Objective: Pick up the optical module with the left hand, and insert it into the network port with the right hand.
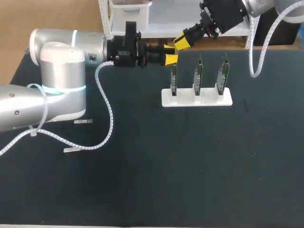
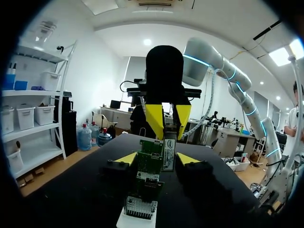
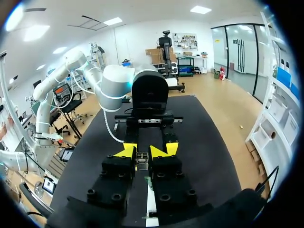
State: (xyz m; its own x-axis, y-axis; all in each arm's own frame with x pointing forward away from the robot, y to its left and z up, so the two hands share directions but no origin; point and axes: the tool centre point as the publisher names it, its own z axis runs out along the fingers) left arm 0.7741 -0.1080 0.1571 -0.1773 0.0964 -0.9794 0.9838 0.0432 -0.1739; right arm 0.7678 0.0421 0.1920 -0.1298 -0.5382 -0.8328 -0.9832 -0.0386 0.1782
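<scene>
Your right gripper [image 1: 180,42], upper middle of the head view, has its yellow fingers closed on the top end of the optical module [image 2: 168,153]. In the left wrist view the module's long axis runs in line with those fingers. Its free end points away from them, and its labelled face is toward the left camera. Your left gripper [image 1: 171,53] sits just beside, fingers spread wide with the module's free end between them, not clamped. The module is in the air, just up-left of the white stand [image 1: 197,99] with its three upright boards [image 1: 198,75].
</scene>
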